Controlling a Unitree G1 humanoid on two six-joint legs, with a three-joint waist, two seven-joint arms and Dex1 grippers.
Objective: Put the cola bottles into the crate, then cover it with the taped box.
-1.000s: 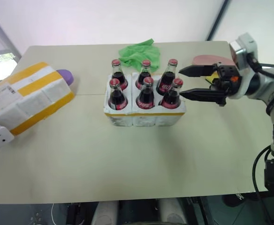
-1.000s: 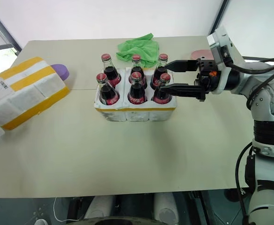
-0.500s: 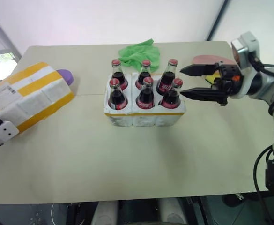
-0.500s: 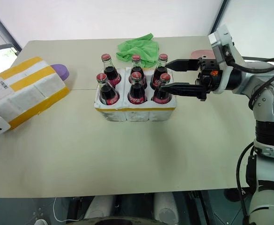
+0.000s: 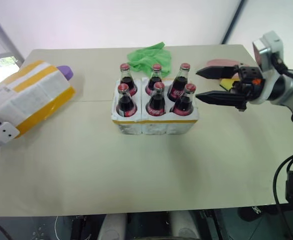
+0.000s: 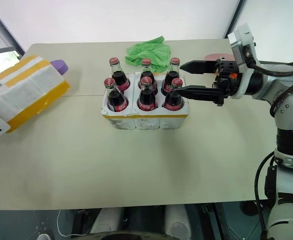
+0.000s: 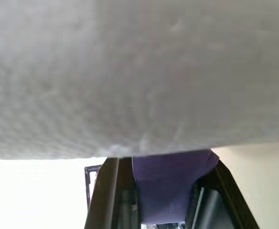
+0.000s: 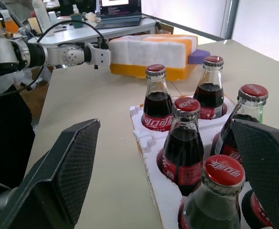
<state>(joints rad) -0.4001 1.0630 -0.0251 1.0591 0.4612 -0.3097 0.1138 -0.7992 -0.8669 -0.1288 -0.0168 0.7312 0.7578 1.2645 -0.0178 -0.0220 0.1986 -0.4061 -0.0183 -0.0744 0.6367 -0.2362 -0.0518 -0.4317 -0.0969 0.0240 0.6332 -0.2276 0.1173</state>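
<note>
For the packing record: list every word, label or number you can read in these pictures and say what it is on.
Cola bottles: white script on the red labels and red caps, too blurred to read.
Taped box: white shipping label with dark print, too small to read.
Crate: no text visible.
Laptop in the background: lit screen with lines of print, too small to read.
No text here can be quoted with certainty.

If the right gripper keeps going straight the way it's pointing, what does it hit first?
Most likely the cola bottles standing in the crate: the open right gripper points at the nearest pair, with one fingertip almost at the front bottle's neck. Its exact height against the caps is unclear.
</note>
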